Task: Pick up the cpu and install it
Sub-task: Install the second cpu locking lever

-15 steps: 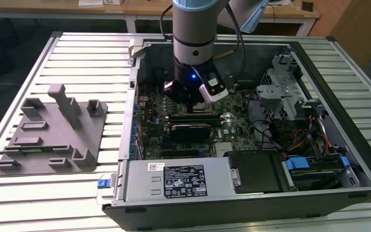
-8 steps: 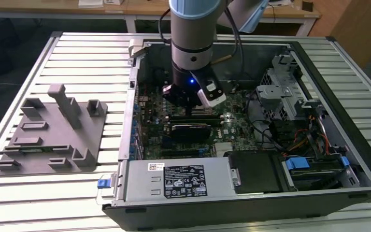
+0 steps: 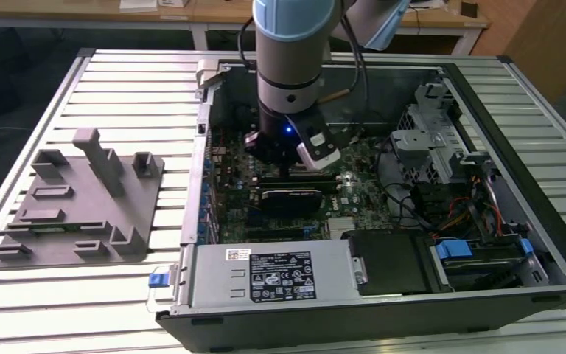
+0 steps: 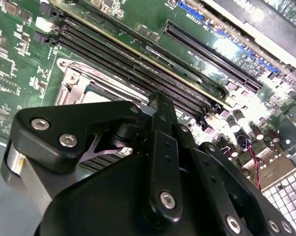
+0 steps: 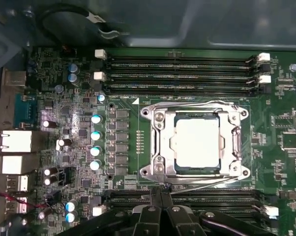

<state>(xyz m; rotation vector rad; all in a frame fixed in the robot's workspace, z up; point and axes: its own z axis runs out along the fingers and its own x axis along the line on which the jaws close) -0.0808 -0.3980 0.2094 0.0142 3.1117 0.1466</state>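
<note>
Gripper [image 5: 160,196] shut with fingers pressed together, holding nothing, poised low over the motherboard [image 5: 64,88] inside the open computer case [image 3: 519,110]. In the first wrist view, cpu [image 5: 197,142] seated in the socket [image 5: 155,142], pale metal top up, framed by the metal bracket, between two banks of memory slots [image 5: 177,64]. Fingertips just beside the socket's edge, apart from the chip. Grey plastic tray [image 3: 77,214] lying on the slatted table [image 3: 27,103] near its exterior-view-left edge, beside the case.
</note>
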